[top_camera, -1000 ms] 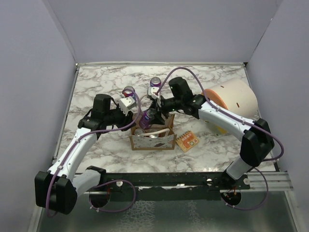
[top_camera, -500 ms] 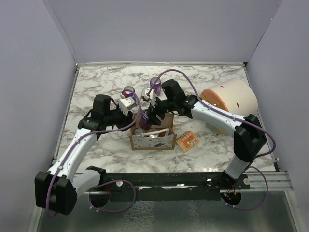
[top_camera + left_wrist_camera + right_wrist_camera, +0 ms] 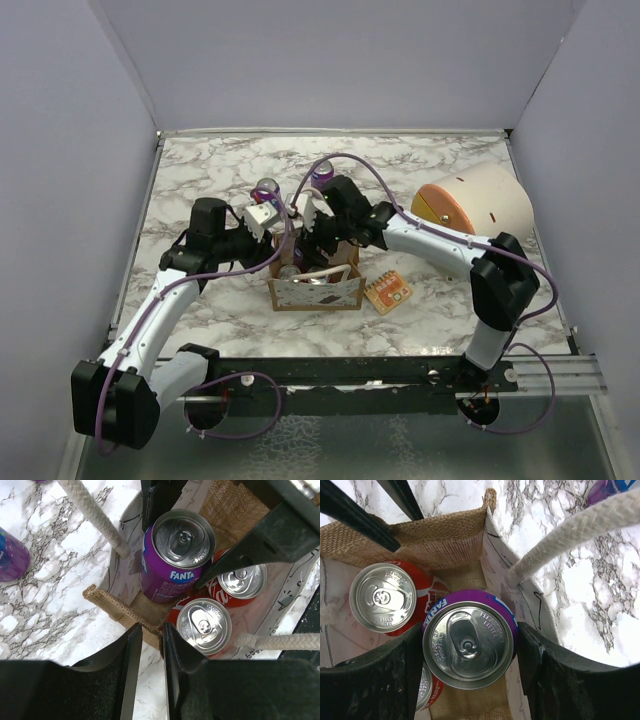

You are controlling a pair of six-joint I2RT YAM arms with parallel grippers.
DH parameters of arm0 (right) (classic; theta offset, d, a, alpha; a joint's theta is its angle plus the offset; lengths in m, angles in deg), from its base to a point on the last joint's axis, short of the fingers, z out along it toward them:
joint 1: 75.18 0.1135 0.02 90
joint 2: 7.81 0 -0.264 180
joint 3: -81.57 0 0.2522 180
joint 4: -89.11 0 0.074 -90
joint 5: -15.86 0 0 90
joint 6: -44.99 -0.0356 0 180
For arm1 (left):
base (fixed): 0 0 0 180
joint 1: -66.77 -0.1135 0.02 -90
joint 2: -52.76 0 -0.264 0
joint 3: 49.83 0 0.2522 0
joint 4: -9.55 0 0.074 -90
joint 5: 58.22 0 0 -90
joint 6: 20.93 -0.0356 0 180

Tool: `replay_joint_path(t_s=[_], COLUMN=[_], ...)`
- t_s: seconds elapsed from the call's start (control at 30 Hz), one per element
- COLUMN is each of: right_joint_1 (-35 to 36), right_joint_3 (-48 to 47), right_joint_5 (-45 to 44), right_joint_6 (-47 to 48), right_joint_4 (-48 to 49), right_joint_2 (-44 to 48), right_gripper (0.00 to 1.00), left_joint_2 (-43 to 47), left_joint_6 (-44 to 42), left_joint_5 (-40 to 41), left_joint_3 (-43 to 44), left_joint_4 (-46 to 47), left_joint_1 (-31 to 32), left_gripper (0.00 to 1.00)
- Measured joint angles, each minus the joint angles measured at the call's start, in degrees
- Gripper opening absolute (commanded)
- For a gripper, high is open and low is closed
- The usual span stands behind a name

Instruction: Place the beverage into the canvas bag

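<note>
The right hand (image 3: 469,630) is closed on the Fanta can (image 3: 468,647), with one finger on each side of its body. The can stands upright, its long axis vertical and its lid up. Its lower part is inside the bag (image 3: 436,542), close to the wall that carries a rope handle (image 3: 570,527). Whether it touches the bottom I cannot tell. Beside it in the bag stand two red cans (image 3: 205,625), also lid up.

The left hand (image 3: 152,635) is narrow, with its fingers on both sides of the woven rim (image 3: 115,607) at a corner of the bag. Whether they really pinch it I cannot tell.

The bag stands near the middle of the bench (image 3: 200,160), somewhat toward the near edge. An orange packet (image 3: 388,292) lies just beside it toward the right edge. Two purple cans (image 3: 266,187) stand behind it toward the far edge.
</note>
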Motion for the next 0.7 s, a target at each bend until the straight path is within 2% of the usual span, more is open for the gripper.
replay_joint_path(t_s=[0.7], right_joint_1=[2.5], right_joint_3=[-2.4], right_joint_5=[-6.2], right_joint_6=[-5.9], right_joint_4=[-0.4], right_joint_2=[-4.5], right_gripper=[0.18], left_joint_2=[1.0], left_joint_6=[-0.5], left_joint_5=[0.0], left_joint_3=[-0.7], left_joint_4=[0.3], left_joint_1=[-0.4], left_gripper=[0.26])
